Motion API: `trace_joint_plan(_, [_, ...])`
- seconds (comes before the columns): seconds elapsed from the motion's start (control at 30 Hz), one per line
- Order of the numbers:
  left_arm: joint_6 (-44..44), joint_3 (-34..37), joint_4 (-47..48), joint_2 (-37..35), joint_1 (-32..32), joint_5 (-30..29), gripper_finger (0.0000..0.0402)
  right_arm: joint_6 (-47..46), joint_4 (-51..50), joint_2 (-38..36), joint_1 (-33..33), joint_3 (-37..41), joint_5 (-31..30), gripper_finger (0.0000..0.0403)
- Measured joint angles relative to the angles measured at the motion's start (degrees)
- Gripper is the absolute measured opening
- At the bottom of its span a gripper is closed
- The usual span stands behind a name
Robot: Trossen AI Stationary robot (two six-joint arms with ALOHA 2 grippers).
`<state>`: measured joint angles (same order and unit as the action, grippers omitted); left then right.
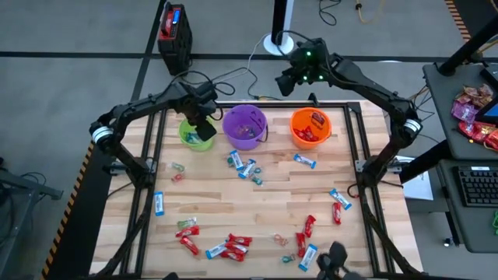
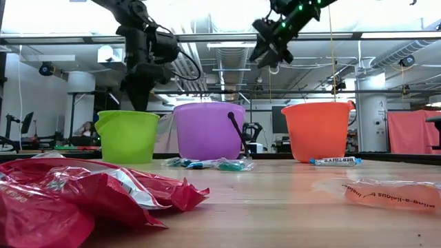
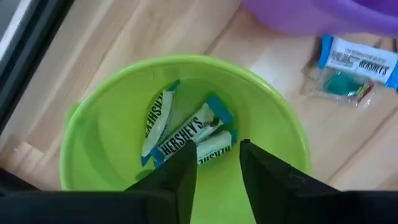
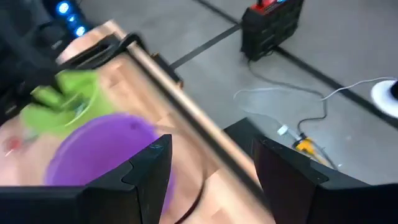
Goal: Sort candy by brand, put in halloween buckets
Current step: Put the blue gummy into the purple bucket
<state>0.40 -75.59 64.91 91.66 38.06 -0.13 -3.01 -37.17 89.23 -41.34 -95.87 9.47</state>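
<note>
Directly above the lime green bucket [image 1: 194, 134], the left gripper [image 3: 214, 163] hangs with its fingers parted and nothing between them; blue-and-white candies [image 3: 186, 134] lie in the pail just beneath. The right gripper [image 1: 286, 82], released and empty, is moving off the table's far edge at about twelve o'clock from the orange bucket [image 1: 311, 127], which holds red candies. Sorting appears partly done: the purple bucket [image 1: 245, 126] stands between them, and many scattered candies [image 1: 231, 247] remain toward six o'clock.
</note>
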Motion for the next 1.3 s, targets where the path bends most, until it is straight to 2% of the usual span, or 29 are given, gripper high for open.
trace_joint_plan(0.23, [2.17,-3.1,-0.98,-3.42,-0.69,1.13,0.0128,-1.6,-13.9,-0.11,9.32,-4.16,3.07,0.0215])
trace_joint_plan(0.47, [1.92,-0.67,-8.02,-14.17,-3.08,1.53,0.0127,-7.93,-22.43,-0.11,19.93,-2.0,2.7,0.0215])
trace_joint_plan(0.57, [0.08,2.28,-12.33,-19.55,-4.15,4.62,0.0127,-10.42,-22.06,-0.11,24.37,1.21,2.58,0.0215])
trace_joint_plan(0.67, [-2.88,6.35,-18.19,-24.92,-5.62,7.64,0.0126,-11.67,-18.52,0.27,28.86,5.85,2.52,0.0215])
trace_joint_plan(0.77, [-6.47,10.51,-22.59,-29.98,-7.67,8.3,0.0126,-9.04,-10.67,0.68,33.5,12.07,0.89,0.0215])
trace_joint_plan(0.9, [-10.23,14.86,-26.18,-35.43,-10.68,8.34,0.0126,-8.34,4.52,0.83,38.68,22.39,-7.56,0.0215])
trace_joint_plan(1.13, [-13.08,19.19,-29.44,-40.45,-13.68,8.18,0.0126,-14.2,27.08,3.67,41.27,37.64,-9.7,0.0215])
trace_joint_plan(1.3, [-13.44,19.51,-30.53,-40.35,-13.66,8.08,0.0126,-16.52,30.69,8.7,41.85,39.86,-9.92,0.0215])
